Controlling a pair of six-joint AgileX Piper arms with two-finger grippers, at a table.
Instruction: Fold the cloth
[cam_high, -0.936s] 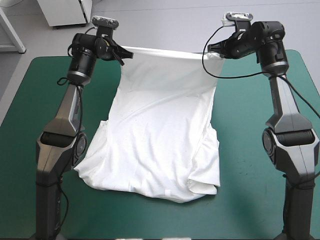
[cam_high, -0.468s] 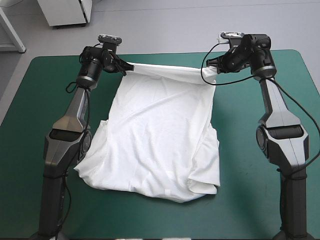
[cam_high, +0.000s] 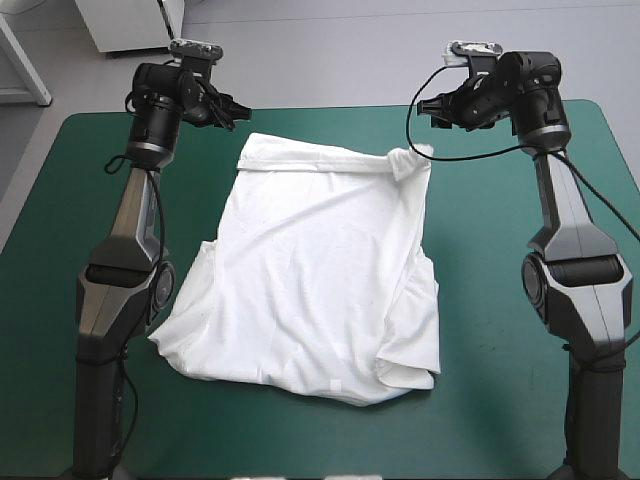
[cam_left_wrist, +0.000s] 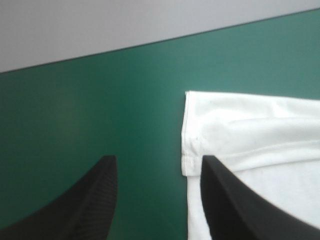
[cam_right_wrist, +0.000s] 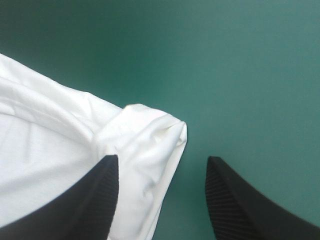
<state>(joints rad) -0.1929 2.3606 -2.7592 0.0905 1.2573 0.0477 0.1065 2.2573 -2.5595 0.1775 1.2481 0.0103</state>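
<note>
The left gripper (cam_high: 228, 110), a pair of broad black curved fingers, stands partly open and empty above the far-left part of the table (cam_high: 500, 420). In its wrist view, its fingers (cam_left_wrist: 90, 200) straddle a hemmed corner of the white short-sleeved T-shirt (cam_high: 320, 270) and appear clear of it. The right gripper (cam_high: 428, 108) is spread just as wide and holds nothing. It hangs over the table's far-right part, with a rumpled shirt corner ahead of it.

The T-shirt lies on the middle of the table's teal-green cover, reaching from near the far edge toward the near edge. Its long axis runs between those two edges, drifting a little toward the table's left side at the near end. The narrower end, with a loosely rolled band of cloth, points to the far edge. The broader end, where sleeve flaps bulge out, points to the near edge.

The cloth looks light, thin and limp, so it should sag and crease wherever it is unsupported, and it is in no way fragile. The best hold is probably a pinch on two matching corners at once, one per gripper. That keeps the edge between them taut, though the layers may slide over one another.
</note>
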